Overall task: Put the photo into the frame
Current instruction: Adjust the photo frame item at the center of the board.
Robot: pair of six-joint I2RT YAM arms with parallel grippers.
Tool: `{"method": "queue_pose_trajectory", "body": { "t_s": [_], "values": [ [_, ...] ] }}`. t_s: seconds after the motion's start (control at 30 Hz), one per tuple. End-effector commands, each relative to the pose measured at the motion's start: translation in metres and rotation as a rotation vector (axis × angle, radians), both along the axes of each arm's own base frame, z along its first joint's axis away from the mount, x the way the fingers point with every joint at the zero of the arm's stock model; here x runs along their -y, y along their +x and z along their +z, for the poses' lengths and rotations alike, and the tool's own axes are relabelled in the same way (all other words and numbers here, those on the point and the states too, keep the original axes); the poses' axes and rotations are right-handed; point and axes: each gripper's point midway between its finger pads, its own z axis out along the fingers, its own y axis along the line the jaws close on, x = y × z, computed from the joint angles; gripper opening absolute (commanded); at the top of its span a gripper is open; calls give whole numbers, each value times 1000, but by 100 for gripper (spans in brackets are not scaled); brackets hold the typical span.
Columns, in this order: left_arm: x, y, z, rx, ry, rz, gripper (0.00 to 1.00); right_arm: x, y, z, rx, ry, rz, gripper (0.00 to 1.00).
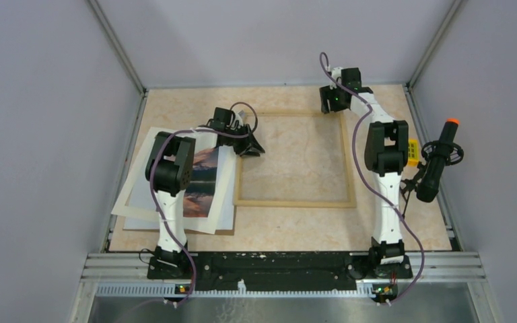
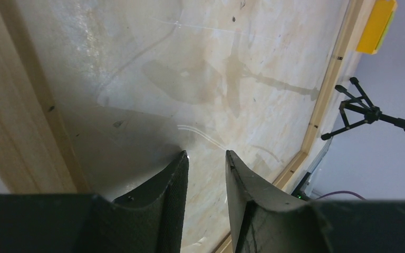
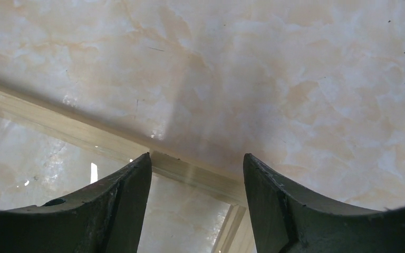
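The frame (image 1: 296,202), thin light wood with a shiny pane inside, lies flat in the middle of the table. The photo (image 1: 203,180), orange-pink and dark blue, rests on pale sheets to the left of it, partly hidden by my left arm. My left gripper (image 1: 250,147) hangs over the frame's left rail near its far corner. In the left wrist view the left gripper (image 2: 206,155) stands narrowly open over the pane, with the rail (image 2: 16,105) beside it. My right gripper (image 1: 331,101) hovers at the frame's far right corner. The right gripper (image 3: 198,158) is wide open, with the rail (image 3: 58,124) below.
A white mat (image 1: 141,195) and a brown board edge (image 1: 225,232) lie under the photo at the left. A yellow block (image 1: 412,151) and a black handle with an orange tip (image 1: 437,161) stand at the right edge. Grey walls close in three sides.
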Motion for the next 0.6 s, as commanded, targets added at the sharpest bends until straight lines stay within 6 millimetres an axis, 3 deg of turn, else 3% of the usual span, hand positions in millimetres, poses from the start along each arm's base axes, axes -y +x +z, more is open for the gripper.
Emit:
{"method": "queue_pose_trajectory", "body": {
  "t_s": [0.0, 0.57],
  "values": [
    [-7, -22, -47, -108, 57, 12, 38, -10, -86, -67, -349, -31, 114, 64],
    [7, -28, -51, -139, -18, 0, 37, -9, -111, -88, -411, -101, 246, 65]
  ]
}}
